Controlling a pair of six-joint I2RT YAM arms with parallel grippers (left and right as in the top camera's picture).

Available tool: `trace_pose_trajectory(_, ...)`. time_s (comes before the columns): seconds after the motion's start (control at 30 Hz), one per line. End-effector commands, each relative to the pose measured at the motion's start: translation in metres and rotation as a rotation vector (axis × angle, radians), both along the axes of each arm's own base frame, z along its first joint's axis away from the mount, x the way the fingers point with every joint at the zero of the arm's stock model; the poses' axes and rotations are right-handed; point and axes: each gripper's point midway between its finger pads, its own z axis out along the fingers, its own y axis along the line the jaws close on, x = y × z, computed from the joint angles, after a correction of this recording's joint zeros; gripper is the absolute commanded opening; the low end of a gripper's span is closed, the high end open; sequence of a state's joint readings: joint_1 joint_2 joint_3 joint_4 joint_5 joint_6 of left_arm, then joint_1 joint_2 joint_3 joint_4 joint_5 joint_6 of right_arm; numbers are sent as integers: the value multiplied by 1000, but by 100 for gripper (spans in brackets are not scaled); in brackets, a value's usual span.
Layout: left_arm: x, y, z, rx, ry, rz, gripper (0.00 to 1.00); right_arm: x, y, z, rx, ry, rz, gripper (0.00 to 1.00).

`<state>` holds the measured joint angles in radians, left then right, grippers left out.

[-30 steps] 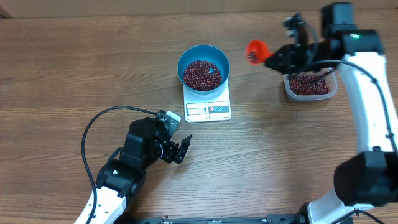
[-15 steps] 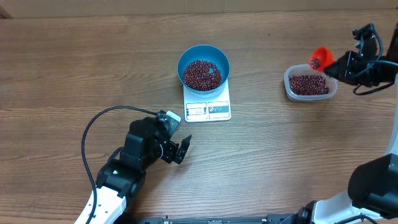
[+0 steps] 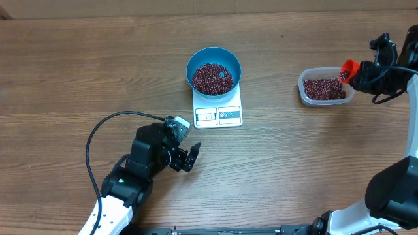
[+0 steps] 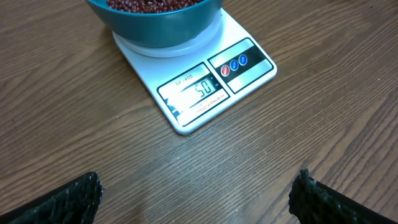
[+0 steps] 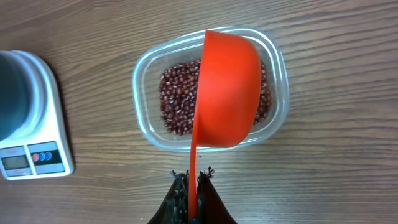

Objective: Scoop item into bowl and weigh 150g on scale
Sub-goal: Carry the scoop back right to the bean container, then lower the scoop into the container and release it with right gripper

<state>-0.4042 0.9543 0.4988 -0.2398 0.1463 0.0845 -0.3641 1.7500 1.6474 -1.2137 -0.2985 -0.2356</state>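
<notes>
bowl [image 3: 232, 62] sits on the far end of the scale [image 3: 218, 115], mid-table, with beans [image 3: 210, 78] heaped inside. the scale's long axis runs far to near, and its display end points at the near edge, toward the left gripper [image 3: 191, 158]. that gripper is held above the table [image 3: 78, 72] just near-left of the scale, jaws spread wide with nothing between them, a black cable [image 3: 98, 130] looping off behind it.

over on the right, the right gripper [image 3: 366, 72] is clamped tight on the handle of an orange scoop [image 3: 347, 70]. the handle lies left to right and the cup is at the left end, over the right rim of the clear tub [image 3: 302, 88], which holds more beans.

the left wrist camera adds the scale's display [image 4: 194, 93], lit, with "50" readable and the start lost in glare. it also shows the bowl's underside on the platform.

the right wrist camera shows the scoop's cup [image 5: 229, 90] tipped on its side above the tub's beans [image 5: 177, 106], rounded back toward the lens, so that view hides what's inside. the overhead shows beans inside the small orange cup.
</notes>
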Motion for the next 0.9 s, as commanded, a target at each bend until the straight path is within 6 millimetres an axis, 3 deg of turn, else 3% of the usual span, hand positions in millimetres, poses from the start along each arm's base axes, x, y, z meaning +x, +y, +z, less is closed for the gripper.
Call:
trace_pose_trajectory(0.0, -2, -1, -3, -3, 10, -6, 100, -2, 1, 0, -59, 5, 0, 4)
trace_pose_trajectory(0.43, -2, -1, -3, -3, 10, -6, 100, 4, 8, -3, -358, 71, -38, 4)
trace_pose_trajectory(0.87, -2, -1, -3, -3, 10, -6, 100, 6, 19, 9, -625, 75, -69, 4)
